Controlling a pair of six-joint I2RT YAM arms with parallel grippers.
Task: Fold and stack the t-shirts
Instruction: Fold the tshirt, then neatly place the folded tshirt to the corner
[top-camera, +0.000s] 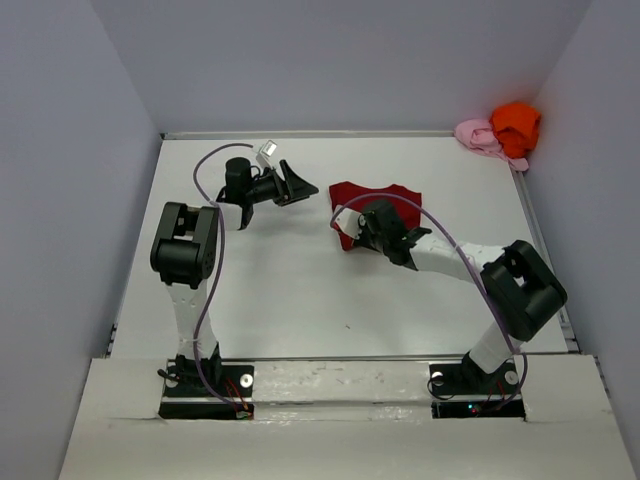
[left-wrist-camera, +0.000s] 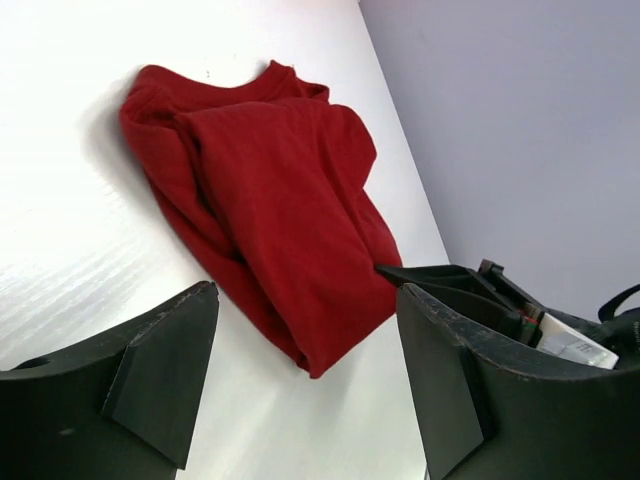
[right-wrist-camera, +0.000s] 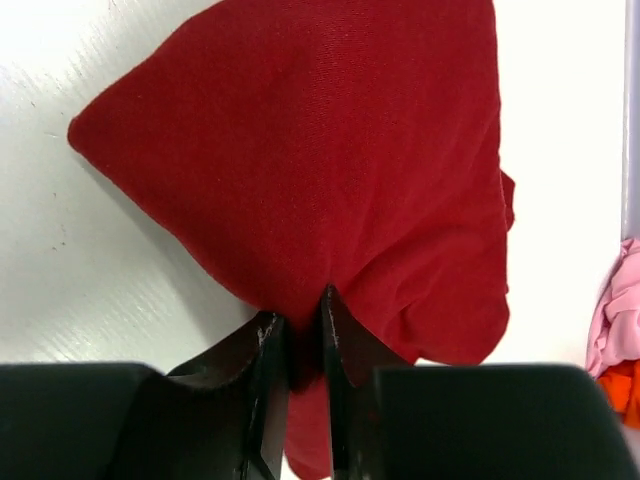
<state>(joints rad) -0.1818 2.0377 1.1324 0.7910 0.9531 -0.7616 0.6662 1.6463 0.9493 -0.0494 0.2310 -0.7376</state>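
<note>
The dark red t-shirt (top-camera: 385, 198) lies folded into a small bundle at the middle of the table; it also shows in the left wrist view (left-wrist-camera: 270, 190) and the right wrist view (right-wrist-camera: 320, 150). My right gripper (top-camera: 368, 226) is shut on the near edge of the dark red t-shirt, with cloth pinched between its fingers (right-wrist-camera: 300, 325). My left gripper (top-camera: 298, 185) is open and empty, just left of the shirt, pointing at it (left-wrist-camera: 305, 375). The bright orange t-shirt (top-camera: 516, 124) and the pale pink t-shirt (top-camera: 478, 136) lie crumpled at the far right corner.
Grey walls (top-camera: 60, 200) enclose the white table (top-camera: 300, 290) on three sides. The pink shirt's edge shows at the right of the right wrist view (right-wrist-camera: 620, 320). The right arm (top-camera: 470, 270) stretches across the right half of the table.
</note>
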